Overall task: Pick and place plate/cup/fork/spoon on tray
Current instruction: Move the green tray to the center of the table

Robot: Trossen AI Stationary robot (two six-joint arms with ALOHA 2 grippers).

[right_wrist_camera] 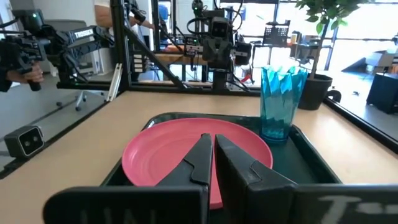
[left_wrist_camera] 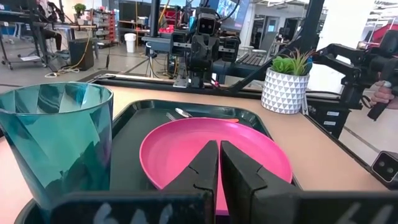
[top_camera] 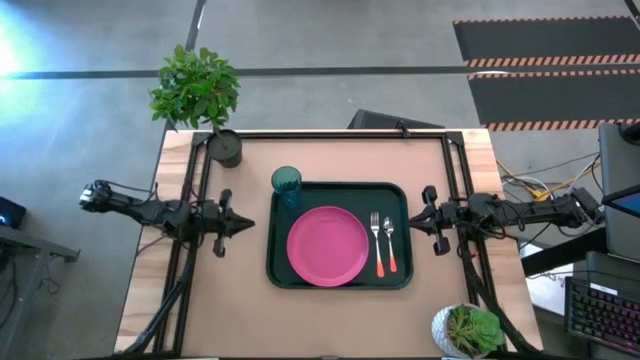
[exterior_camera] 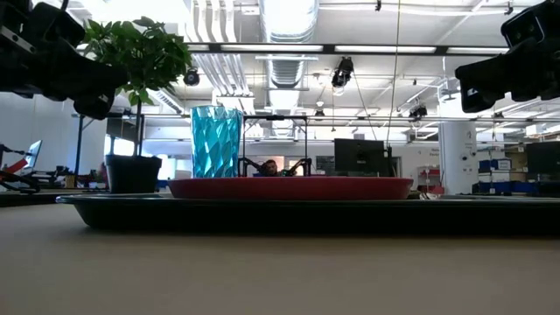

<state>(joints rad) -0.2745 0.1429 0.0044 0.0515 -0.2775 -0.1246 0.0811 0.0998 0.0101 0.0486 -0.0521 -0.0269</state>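
The dark tray [top_camera: 400, 195] lies at the table's middle. On it lies the pink plate [top_camera: 327, 245], with the fork [top_camera: 379, 247] and the spoon [top_camera: 389, 243] side by side to its right. The teal cup [top_camera: 286, 183] stands upright on the tray's far left corner. My left gripper [top_camera: 248, 226] hovers left of the tray, shut and empty. My right gripper [top_camera: 414, 216] hovers right of the tray, shut and empty. The left wrist view shows the cup [left_wrist_camera: 56, 143] and plate [left_wrist_camera: 186, 149]; the right wrist view shows the plate [right_wrist_camera: 161, 155] and cup [right_wrist_camera: 281, 102].
A leafy plant in a dark pot [top_camera: 222, 147] stands at the table's far left. A small plant in a white patterned pot [top_camera: 466, 332] stands at the near right corner. Bare tabletop lies in front of the tray and on both sides.
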